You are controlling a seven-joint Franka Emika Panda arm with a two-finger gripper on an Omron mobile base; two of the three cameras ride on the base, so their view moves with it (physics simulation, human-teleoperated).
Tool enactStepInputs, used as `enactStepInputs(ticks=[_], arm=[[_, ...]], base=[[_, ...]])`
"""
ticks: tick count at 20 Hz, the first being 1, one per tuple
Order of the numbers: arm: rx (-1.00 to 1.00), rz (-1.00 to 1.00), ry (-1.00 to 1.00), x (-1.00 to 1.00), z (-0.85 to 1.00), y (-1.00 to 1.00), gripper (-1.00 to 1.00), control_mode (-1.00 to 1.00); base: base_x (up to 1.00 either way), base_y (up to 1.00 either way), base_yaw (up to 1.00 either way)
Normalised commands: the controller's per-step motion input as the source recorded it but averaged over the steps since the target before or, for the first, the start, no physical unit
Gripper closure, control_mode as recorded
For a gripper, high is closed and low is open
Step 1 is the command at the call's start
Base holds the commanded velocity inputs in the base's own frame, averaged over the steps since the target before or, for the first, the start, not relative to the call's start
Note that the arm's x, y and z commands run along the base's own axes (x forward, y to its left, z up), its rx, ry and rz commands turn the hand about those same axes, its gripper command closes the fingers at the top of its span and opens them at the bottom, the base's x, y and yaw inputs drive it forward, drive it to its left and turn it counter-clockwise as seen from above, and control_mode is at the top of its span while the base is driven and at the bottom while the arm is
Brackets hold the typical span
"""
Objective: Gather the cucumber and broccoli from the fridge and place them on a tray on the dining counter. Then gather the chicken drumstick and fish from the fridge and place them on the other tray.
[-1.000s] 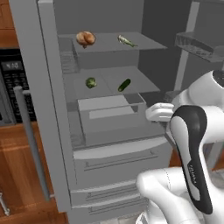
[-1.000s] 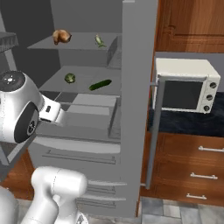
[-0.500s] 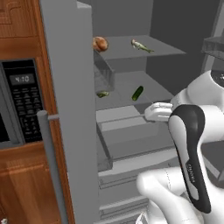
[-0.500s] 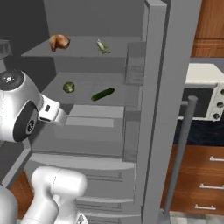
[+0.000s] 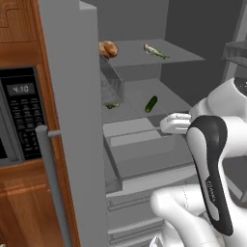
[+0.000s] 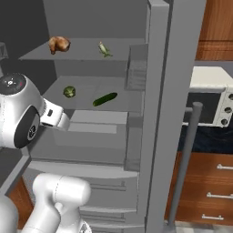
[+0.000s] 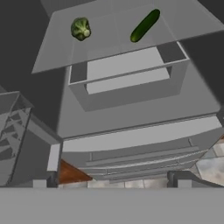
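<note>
The fridge (image 5: 72,120) stands open. On its middle shelf lie the dark green cucumber (image 5: 151,103) (image 6: 105,99) (image 7: 145,26) and the broccoli (image 6: 69,92) (image 7: 80,29); in the left base view the broccoli (image 5: 112,105) is half hidden behind a door bin. The chicken drumstick (image 5: 108,48) (image 6: 59,44) and the fish (image 5: 155,51) (image 6: 104,49) rest on the shelf above. My gripper (image 7: 113,181) is open and holds nothing, well short of the shelf and above its level, facing the fridge's drawers. The trays and the dining counter are out of view.
A clear crisper box (image 7: 127,74) juts out under the middle shelf. The open fridge doors (image 6: 168,113) flank the arm on both sides. A built-in oven panel (image 5: 21,116) sits left, a toaster oven (image 6: 214,102) over wooden drawers (image 6: 209,182) right.
The whole picture has shifted in both base views, so the base has moved relative to the fridge. The food lies where it was on the shelves. The gripper stays open.
</note>
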Motion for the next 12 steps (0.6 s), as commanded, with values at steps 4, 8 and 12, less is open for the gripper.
enactStepInputs(ticks=[4, 8, 12], arm=[[0.0, 0.0, 0.0, 0.0, 0.0, 0.0, -1.0, 1.0], [0.0, 0.0, 0.0, 0.0, 0.0, 0.0, -1.0, 1.0], [0.0, 0.0, 0.0, 0.0, 0.0, 0.0, -1.0, 1.0]], base=[[0.53, -0.3, 0.04], [0.64, -0.24, 0.08], [0.73, -0.15, 0.11]])
